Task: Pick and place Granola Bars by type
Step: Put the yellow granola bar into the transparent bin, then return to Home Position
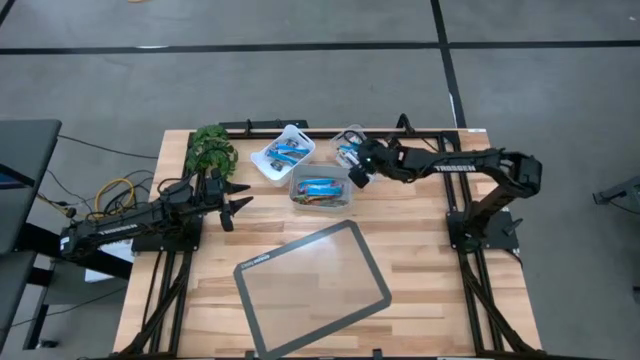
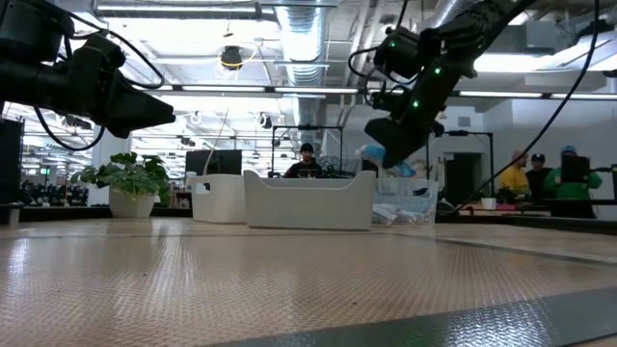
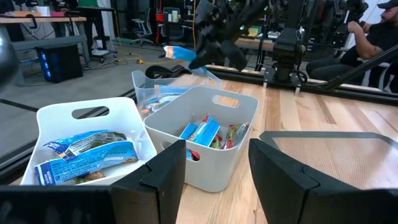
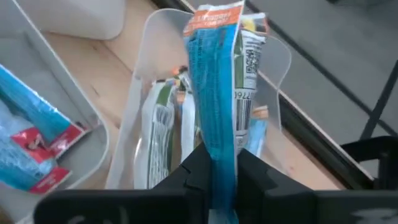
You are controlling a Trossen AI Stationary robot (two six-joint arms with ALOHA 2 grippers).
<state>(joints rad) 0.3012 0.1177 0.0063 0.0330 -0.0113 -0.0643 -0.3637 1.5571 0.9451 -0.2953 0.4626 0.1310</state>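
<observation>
My right fingers (image 4: 214,177) pinch a blue granola bar (image 4: 217,81) above the clear tub (image 4: 273,56); next, choosing its matching tub. Left fingers (image 3: 214,168) wait, spread.

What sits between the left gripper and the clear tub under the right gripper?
High view: the two white tubs of bars lie between the left gripper and the clear tub.

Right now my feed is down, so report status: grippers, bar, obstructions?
Right gripper pinching blue granola bar above clear tub. Left gripper open, idle near plant. Nothing blocking.
</observation>
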